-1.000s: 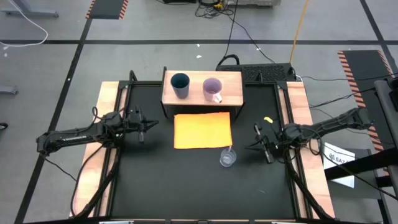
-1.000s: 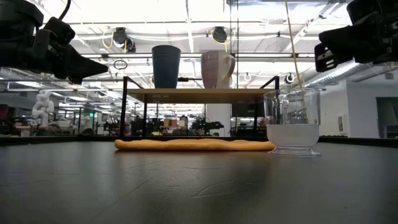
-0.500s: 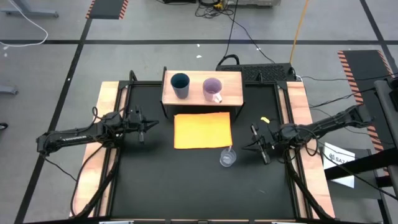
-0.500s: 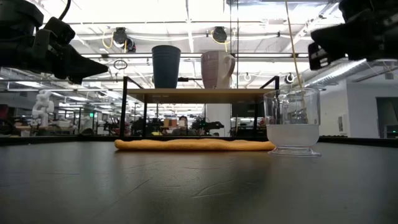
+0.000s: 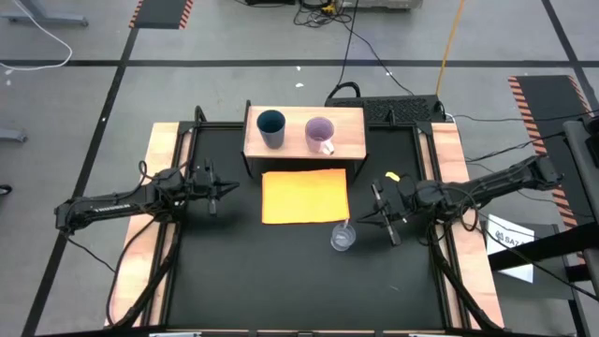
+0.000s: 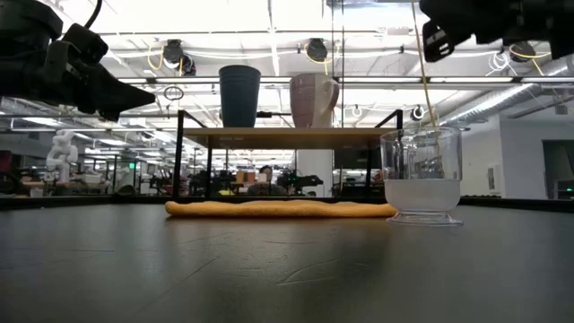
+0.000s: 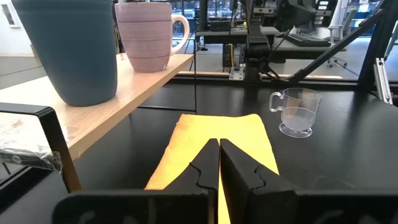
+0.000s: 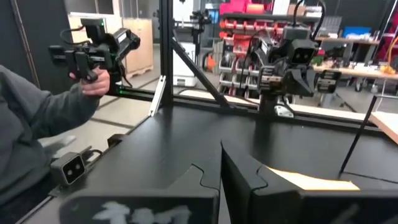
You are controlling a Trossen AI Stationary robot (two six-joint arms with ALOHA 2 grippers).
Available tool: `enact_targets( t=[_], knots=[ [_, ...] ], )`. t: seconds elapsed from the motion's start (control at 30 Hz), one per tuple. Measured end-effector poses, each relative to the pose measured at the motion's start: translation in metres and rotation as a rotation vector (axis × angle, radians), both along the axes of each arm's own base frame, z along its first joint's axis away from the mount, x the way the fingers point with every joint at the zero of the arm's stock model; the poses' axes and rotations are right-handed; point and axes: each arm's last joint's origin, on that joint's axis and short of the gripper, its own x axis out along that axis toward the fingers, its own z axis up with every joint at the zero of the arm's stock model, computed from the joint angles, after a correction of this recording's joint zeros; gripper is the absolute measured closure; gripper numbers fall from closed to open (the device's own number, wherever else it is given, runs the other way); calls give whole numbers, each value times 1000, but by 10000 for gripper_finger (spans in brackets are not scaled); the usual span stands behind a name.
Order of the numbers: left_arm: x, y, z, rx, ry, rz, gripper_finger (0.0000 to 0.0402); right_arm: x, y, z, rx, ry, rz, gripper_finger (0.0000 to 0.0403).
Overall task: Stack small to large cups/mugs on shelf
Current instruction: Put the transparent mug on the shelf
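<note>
Reaching for the clear cup looks like my step now: it is the only one of the three not on the shelf, standing on the black worktop just off the near right corner of the orange sheet. The dark blue tumbler and the lilac mug are upright side by side on the shelf, tumbler to the left, with bare board to the right of the mug.

My right gripper hangs above the worktop just beside the cup, on its right, fingers pressed together and holding nothing. My left gripper waits left of the sheet, also closed and empty.

To do this well, I would spread the right fingers wide before coming down, since closed tips would only knock the cup over. The cup's small handle is worth avoiding; I judge a grip across the rim or wall steadier. See-through walls make the edges hard to read, so I would line up from overhead and check height from table level. I would lift high enough to clear the shelf edge, then set it down on the bare spot without nudging the mug.
</note>
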Motion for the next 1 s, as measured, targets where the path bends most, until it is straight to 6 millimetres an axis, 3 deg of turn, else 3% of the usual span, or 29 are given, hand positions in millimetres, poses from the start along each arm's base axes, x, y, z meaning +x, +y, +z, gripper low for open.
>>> enact_targets(
  t=[0.33,0.7,1.0],
  knots=[
    [0,0,1,16,-4,-2,385,7,1,45,-24,79,-6,403],
    [0,0,1,16,-6,-3,385,13,-12,51,26,272,-91,403],
    [0,0,1,10,-14,-3,385,16,-13,66,30,356,-101,403]
  ],
)
